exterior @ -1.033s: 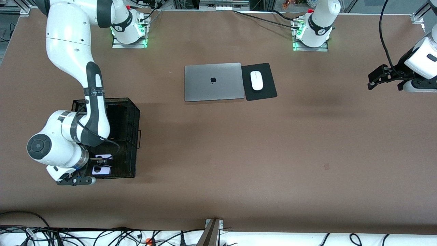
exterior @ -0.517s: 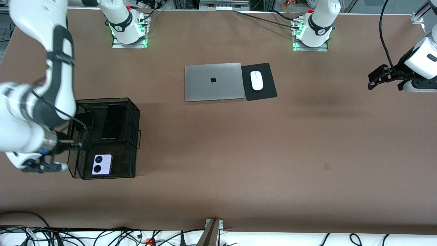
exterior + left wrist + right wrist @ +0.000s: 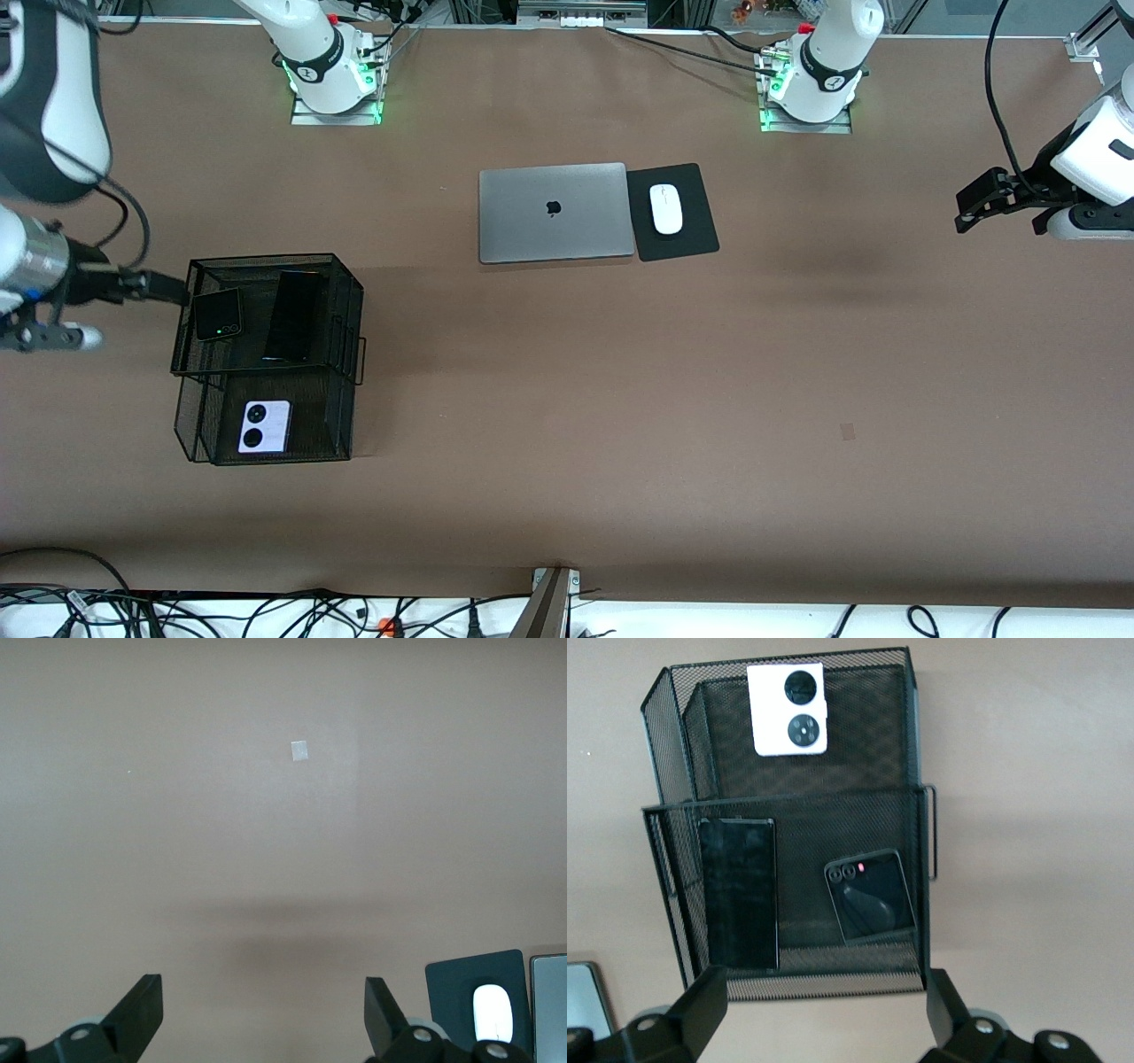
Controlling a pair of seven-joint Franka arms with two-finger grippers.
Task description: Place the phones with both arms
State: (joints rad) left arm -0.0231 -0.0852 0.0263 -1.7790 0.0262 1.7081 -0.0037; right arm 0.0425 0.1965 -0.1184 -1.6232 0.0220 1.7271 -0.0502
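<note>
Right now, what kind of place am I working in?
Probably a robotics lab set up like an office desk: a closed grey laptop and white mouse on brown tabletop, loose cables along its edge.

Wide bare stretch of brown table [image 3: 620,425] from centre down to 6 o'clock edge: free passage. Obstacles at 12 o'clock: closed grey laptop [image 3: 554,213], black mouse pad [image 3: 687,244] touching it, white mouse [image 3: 666,209] on pad. At 9 o'clock, two-tier black mesh tray [image 3: 341,354] stands in way; tops open, three phones lying flat inside. Right gripper [image 3: 168,290], fingers spread, hangs at tray's outer edge. Left gripper [image 3: 974,208], fingers spread, waits over bare table at 3 o'clock.
</note>
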